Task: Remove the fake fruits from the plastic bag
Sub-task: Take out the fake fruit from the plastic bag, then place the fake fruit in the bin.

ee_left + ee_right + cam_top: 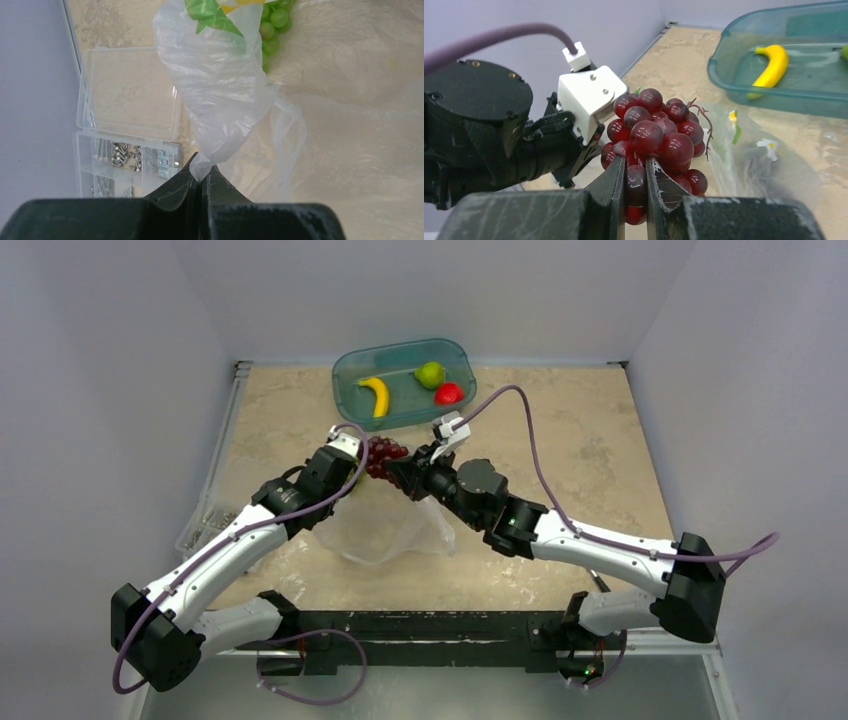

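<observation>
Grape bunch [656, 135] stem rightward, pinched by right gripper [636, 167]; left gripper [202, 172] clamps plastic bag [220, 95].

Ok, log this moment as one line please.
left gripper: jaws shut on plastic bag | right gripper: jaws shut on purple grape bunch, out of bag | banana: in teal tub

Green plastic grape bunch [272, 30] cut off by top edge of left wrist view, partly veiled by thin clear plastic bag [220, 85]. Lowest grapes of dark purple grape bunch [654, 135] hidden between right gripper [635, 162] fingers [613, 185]. Flat clear box of metal parts [203, 523] largely covered by left arm [240, 540], lower left of overhead view.
</observation>
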Motion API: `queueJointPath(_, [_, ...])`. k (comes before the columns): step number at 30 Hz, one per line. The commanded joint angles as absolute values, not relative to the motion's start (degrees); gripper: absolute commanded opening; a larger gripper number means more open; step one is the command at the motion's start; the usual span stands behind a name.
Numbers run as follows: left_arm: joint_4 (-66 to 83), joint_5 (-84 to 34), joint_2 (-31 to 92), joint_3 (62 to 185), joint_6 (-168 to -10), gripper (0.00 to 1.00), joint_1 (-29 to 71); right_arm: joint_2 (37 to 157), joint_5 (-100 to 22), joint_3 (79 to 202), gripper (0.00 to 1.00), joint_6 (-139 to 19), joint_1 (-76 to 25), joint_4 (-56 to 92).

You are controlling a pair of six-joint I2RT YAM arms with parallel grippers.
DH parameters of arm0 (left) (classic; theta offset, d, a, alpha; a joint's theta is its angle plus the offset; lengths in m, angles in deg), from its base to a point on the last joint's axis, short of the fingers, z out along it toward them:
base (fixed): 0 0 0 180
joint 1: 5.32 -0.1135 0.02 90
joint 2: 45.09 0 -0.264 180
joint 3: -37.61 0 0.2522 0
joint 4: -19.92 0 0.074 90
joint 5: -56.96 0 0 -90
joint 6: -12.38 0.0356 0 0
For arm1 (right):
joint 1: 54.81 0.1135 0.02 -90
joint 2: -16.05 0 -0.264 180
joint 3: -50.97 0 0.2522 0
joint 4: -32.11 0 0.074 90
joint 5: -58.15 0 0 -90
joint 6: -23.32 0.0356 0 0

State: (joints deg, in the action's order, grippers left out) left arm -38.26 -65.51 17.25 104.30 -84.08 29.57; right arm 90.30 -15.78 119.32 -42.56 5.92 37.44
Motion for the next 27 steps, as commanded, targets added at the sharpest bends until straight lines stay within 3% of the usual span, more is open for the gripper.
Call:
queueJointPath(1, [-38.11,-66.70,16.99,106.31,-84.48,0.00,29.57,88.67,-7.82,124.59,0.00,-44.74,4.38,36.95])
queueJointPath(11, [-37.91,-65.52,16.86,106.24,-84.23,0.00,29.58,100.79,-13.50,137.34,0.00,-37.06,-13.82,31.29])
queueJointPath(14, [-37.81,-65.47,16.64,106.22,-84.10,0.00,29.58,109.77,-15.47,143.17,0.00,-38.00,-17.15,32.64])
queueJointPath(20, [-37.80,-65.34,16.49,106.14,-83.95,0.00,29.57,130.81,-14.45,166.92,0.00,-41.39,-20.44,27.09])
queueJointPath(21, [-37.78,-65.30,16.33,106.14,-83.88,0.00,29.59,134.76,-14.39,171.86,0.04,-41.91,-20.85,25.81])
queueJointPath(24, [-37.63,-65.47,15.91,105.92,-83.78,0.00,29.58,146.29,-16.05,188.98,0.48,-44.65,-21.89,17.69])
queueJointPath(27, [-37.46,-65.53,15.67,105.69,-83.69,0.00,29.58,154.79,-17.26,204.74,0.68,-45.03,-22.17,5.90])
